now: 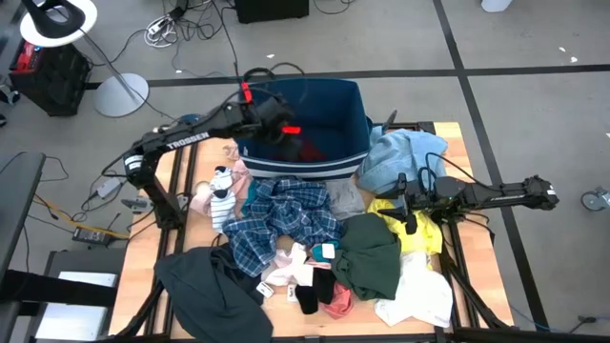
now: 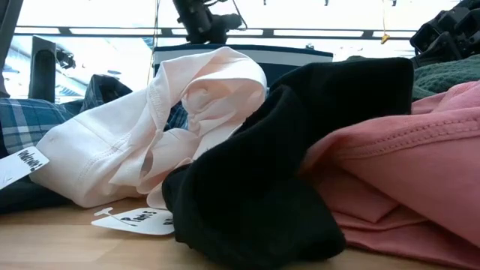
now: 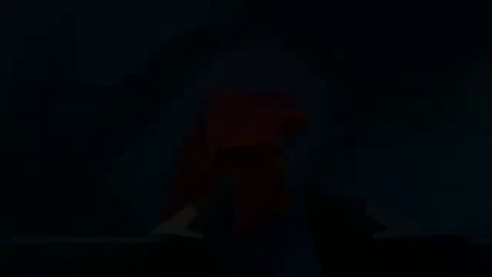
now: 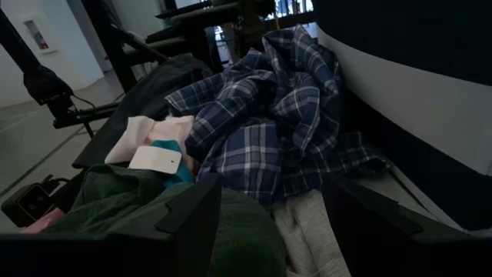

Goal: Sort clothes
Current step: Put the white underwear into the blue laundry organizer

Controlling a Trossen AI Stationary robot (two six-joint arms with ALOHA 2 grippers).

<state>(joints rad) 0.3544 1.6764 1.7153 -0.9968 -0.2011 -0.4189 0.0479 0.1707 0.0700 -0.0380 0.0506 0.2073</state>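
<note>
Grey floor with cables and a lamp stand surrounds the wooden counter, which carries a heap of clothes and, at its far edge, a navy bin. Left end effector hangs over the bin's open top; its wrist view is almost black, with only a dim red shape ahead, and whether its fingers stand spread or closed cannot be told from the frames. Directly beneath it, inside the bin, lies a maroon garment, the only item visible in the container. Judged from this, the step in hand is a deposit into the bin. Right end effector waits low over the heap with its fingers partly open and empty. Just ahead of it lies the plaid shirt; beneath it lie the green garment and a grey one. Beside its arm lie the light blue garment and the yellow one. Next move calls for lifting the left arm clear of the bin walls, then selecting one garment from the heap without dragging its neighbours.
</note>
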